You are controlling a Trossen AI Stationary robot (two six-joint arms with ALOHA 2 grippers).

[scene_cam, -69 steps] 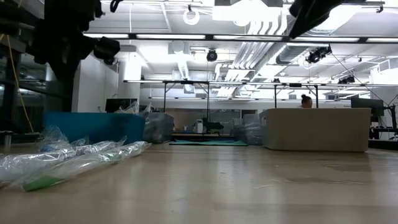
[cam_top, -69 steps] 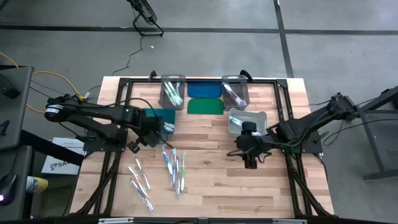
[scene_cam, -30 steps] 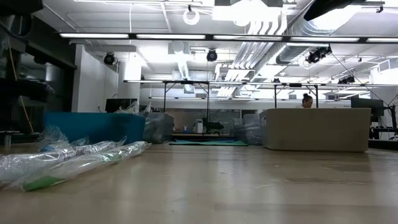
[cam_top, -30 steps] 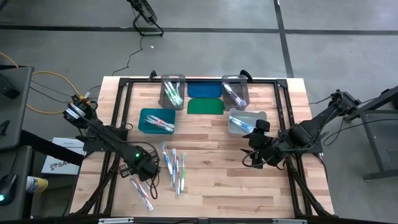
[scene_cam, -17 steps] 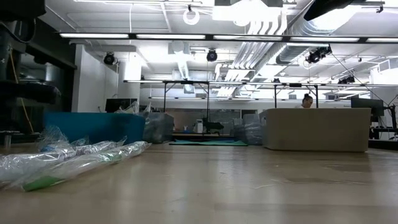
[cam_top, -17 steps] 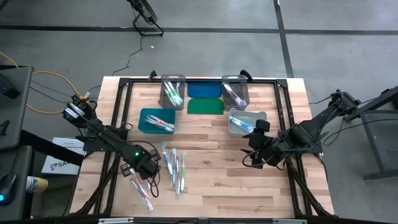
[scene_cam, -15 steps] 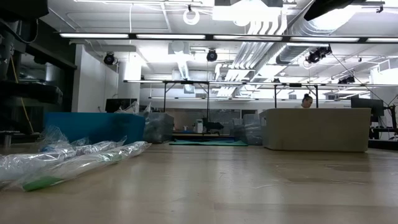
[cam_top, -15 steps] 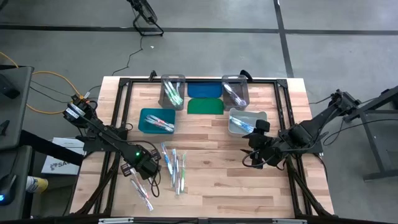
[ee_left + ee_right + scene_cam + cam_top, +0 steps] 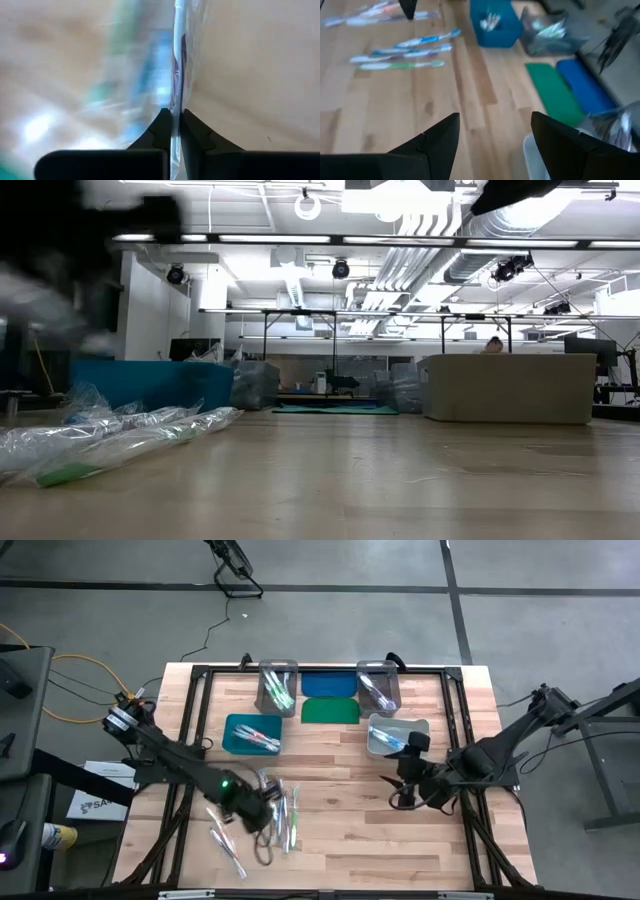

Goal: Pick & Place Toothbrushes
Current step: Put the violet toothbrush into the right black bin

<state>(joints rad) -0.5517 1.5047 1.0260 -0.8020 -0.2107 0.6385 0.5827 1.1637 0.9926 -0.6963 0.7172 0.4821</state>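
Several wrapped toothbrushes (image 9: pixel 285 815) lie flat on the wooden table; more lie nearer the left edge (image 9: pixel 225 848), and the low view shows their clear wrappers (image 9: pixel 120 438). My left gripper (image 9: pixel 263 830) is over this spread and blurred. In its wrist view it (image 9: pixel 175 127) is shut on one wrapped toothbrush (image 9: pixel 177 60) with a purple part. My right gripper (image 9: pixel 403 798) hangs open over bare wood on the right, near a clear bin (image 9: pixel 397 735). Its fingers (image 9: pixel 492 135) stand wide apart and touch nothing. My left gripper pinches one wrapped toothbrush between its two fingertips. The fingertips are on the clear wrapper (image 9: pixel 175 107) at one end. The toothbrush runs straight on past the fingertips, along the fingers. It shows sharp against the blurred table beyond it.
A teal bin (image 9: pixel 252 733) holding toothbrushes sits left of centre. Two clear bins (image 9: pixel 277 687) (image 9: pixel 378 685) stand at the far edge. A blue lid (image 9: pixel 329 685) and a green lid (image 9: pixel 330 710) lie flat between them. Bare wood lies along the near edge.
My left gripper has swung fast from the left-hand toothbrushes toward the table's right, over the middle group, and it shows blurred. My right gripper has risen slightly and stays open.
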